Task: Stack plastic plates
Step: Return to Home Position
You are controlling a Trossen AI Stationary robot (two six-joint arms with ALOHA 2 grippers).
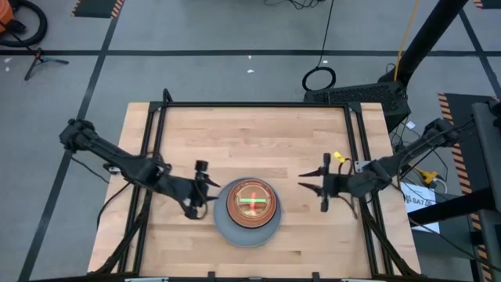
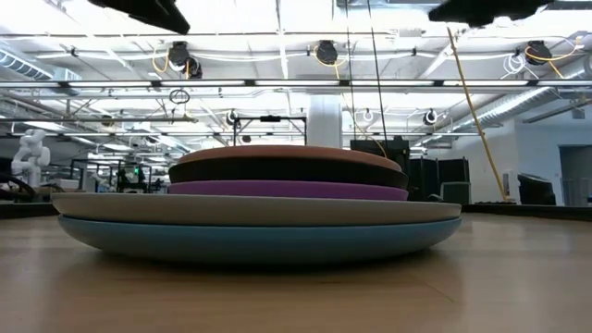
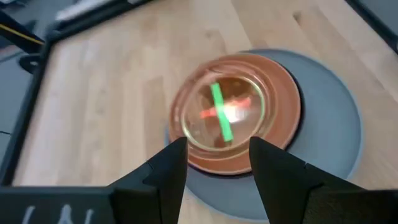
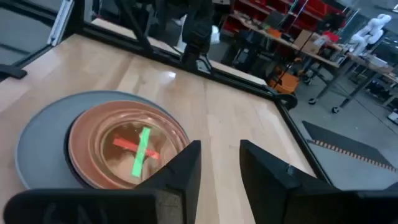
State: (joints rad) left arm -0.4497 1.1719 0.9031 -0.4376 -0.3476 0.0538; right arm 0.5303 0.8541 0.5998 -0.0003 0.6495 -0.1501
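One stack of plates (image 1: 249,205) on the desk (image 1: 258,133), a claw open on either side.
From my station I read blue at the bottom, then grey, purple, black and tan-orange, with crossed red and green bars on top. The left claw (image 1: 210,193) hangs open just beside the pile's left edge; the right claw (image 1: 307,181) is open too, a little apart on the right.

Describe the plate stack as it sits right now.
The plate stack rests on the wooden table, between the open left gripper and right gripper, touched by neither. Bottom up: blue plate, grey plate, purple plate, black plate, tan-orange plate, all level. The tan-orange plate tops it, a green and a red bar crossed at its middle.
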